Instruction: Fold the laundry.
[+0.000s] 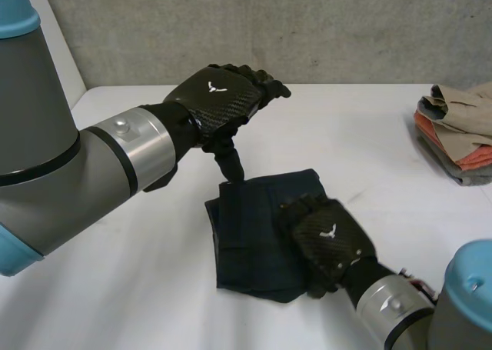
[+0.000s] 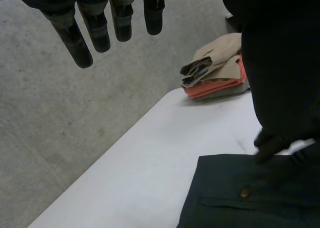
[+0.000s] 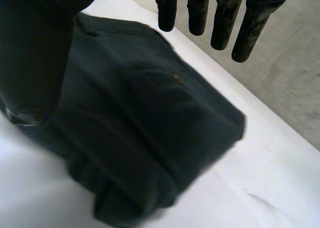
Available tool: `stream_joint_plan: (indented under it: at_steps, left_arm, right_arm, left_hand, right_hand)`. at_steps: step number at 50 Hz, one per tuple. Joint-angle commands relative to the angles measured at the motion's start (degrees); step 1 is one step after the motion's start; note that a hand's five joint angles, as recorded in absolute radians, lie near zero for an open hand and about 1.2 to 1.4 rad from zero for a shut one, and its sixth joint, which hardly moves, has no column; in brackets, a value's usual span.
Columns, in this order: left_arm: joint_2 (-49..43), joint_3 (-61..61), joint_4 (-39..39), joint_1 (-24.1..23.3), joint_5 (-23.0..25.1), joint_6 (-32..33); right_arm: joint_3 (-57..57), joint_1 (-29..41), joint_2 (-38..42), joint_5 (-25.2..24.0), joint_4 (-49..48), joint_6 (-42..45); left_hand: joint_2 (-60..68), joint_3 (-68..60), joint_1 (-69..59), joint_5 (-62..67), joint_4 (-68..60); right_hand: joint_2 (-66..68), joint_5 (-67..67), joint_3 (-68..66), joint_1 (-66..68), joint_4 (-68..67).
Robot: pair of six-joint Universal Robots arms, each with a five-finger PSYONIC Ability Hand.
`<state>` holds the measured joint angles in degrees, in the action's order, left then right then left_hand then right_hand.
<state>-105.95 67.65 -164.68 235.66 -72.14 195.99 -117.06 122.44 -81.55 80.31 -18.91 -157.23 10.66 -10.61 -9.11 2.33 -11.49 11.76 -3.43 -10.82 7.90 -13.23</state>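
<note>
Black left hand point(image 1: 219, 96) first: we see its fingers point(image 2: 82, 42) straight & slightly apart, off the cloth, w/ the thumb point(image 1: 229, 164) pointing down onto the far-left corner of the dark navy garment point(image 1: 250, 238). It pinches nothing, as far as we can tell. Right hand point(image 1: 329, 238) sits over the garment's near-right part. Its fingers point(image 3: 199, 15) are straight too, a little spread, holding nothing. We can't tell if the palm presses the cloth or just hovers over it.

The garment lies mid-table point(image 1: 369, 135), folded down to a compact, roughly square packet w/ a button point(image 2: 245, 193) & a pocket seam on top. Its near edge looks bunched, not crisp. Well apart, at the table's far right, there's a stack of folded clothes point(image 1: 457, 131): beige, orange, grey.

Progress, our read: this item is approx. done. What's left is maybe a smoothing press or a tidy of the lumpy edge, then a move over to the stack. Several items are already stacked, so prob. late in the job.
</note>
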Motion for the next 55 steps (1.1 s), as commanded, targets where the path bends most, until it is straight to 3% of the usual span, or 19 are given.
stream_joint_plan:
  at_steps: [1, 18, 35, 37, 38, 41, 46, 55]
  left_arm:
    - [-0.05, -0.41, -0.03, -0.82, 1.38, 0.10]
    - [-0.58, -0.32, -0.03, -0.12, 2.44, -0.16]
    - [-0.58, 0.47, -0.03, -0.03, 2.44, -0.25]
    - [-0.58, 0.73, -0.03, -0.03, 2.53, -0.25]
    - [-0.58, 0.99, -0.03, -0.03, 2.53, -0.17]
    - [-0.58, 1.17, -0.03, -0.03, 2.53, -0.16]
    - [-0.58, 1.26, -0.03, 0.06, 2.53, -0.16]
    - [-0.23, 0.91, -0.12, 0.41, 2.53, -0.16]
  right_arm:
    - [-2.47, 2.54, 6.23, -0.68, -7.98, 0.70]
    - [2.18, 2.36, 14.75, 1.95, -17.82, 6.76]
    - [16.25, 2.19, 24.51, 1.95, -17.56, 8.52]
    - [17.65, 2.18, 25.39, 1.95, -17.48, 8.52]
    - [18.88, 2.10, 26.35, 1.95, -17.22, 8.52]
    - [20.99, 1.92, 27.50, 1.78, -16.60, 8.26]
    - [26.78, 1.57, 29.87, 0.20, -12.83, 7.29]
    - [34.71, -5.63, 31.46, -2.18, -5.17, 4.30]
  left_hand:
    - [-0.45, 0.39, -1.11, -2.11, 1.27]
    - [-0.45, 0.39, -1.11, -2.11, 1.27]
    - [-0.62, 0.56, -0.94, -2.28, 1.44]
    - [-0.62, 0.56, -0.94, -2.28, 1.44]
    - [-0.62, 0.56, -0.94, -2.28, 1.44]
    - [-0.62, 0.56, -0.94, -2.28, 1.44]
    - [-0.62, 0.56, -0.94, -2.28, 1.44]
    - [-0.66, 0.61, -0.89, -2.33, 1.49]
  right_hand:
    - [-1.76, 3.43, 0.82, 2.10, 3.23]
    - [-1.76, 3.43, 0.82, 2.10, 3.23]
    - [-1.76, 3.43, 0.82, 2.10, 3.23]
    - [5.51, -3.83, -6.44, 9.36, -4.04]
    - [17.55, -15.87, -18.48, 21.41, -16.08]
    - [31.59, -29.91, -32.52, 35.45, -30.12]
    - [68.14, -66.47, -69.08, 72.00, -66.67]
    - [68.24, -66.57, -69.18, 72.10, -66.77]
